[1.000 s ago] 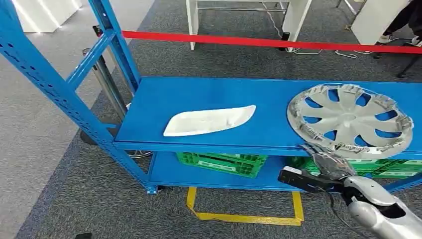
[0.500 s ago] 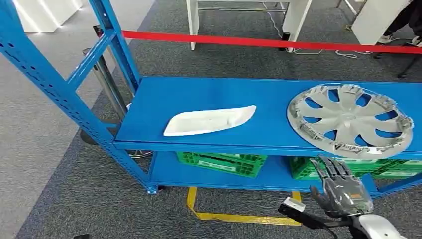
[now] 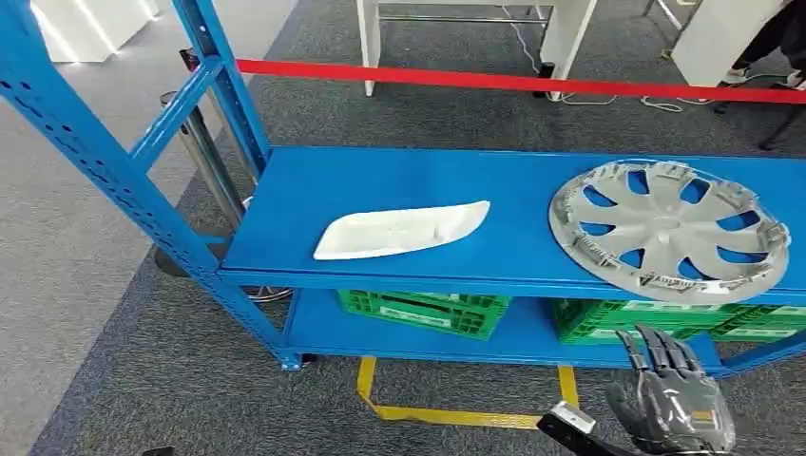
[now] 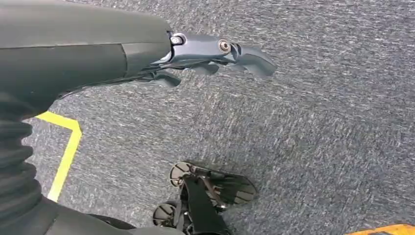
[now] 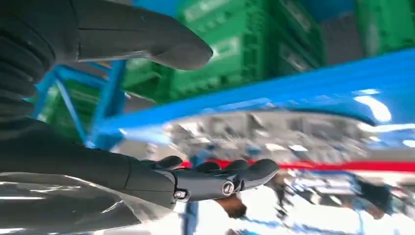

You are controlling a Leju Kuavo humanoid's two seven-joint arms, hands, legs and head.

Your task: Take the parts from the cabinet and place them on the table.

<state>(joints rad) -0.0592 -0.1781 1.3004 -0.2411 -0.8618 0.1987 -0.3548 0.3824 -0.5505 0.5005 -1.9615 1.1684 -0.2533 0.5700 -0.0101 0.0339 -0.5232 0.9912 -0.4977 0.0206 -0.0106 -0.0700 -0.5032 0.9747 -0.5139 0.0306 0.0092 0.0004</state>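
Fingers [image 3: 656, 350] of the right hand [image 3: 673, 404] are held apart and empty, low before the cabinet [image 3: 380, 256], below the shelf's front edge. Up and ahead of them the wheel cover [image 3: 668, 228] is laid flat on the upper shelf, nearer this hand; the white part [image 3: 399, 230] is set well to the left, its long axis along the shelf. The left hand [image 4: 210, 54] is kept empty over carpet. The right wrist view is blurred.

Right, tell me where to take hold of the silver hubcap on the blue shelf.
Take the hubcap by its near rim, which slightly overhangs the front edge of the shelf. Bring the right hand up from below and in front; the hubcap lies flat, so probably only that edge offers a pinch.
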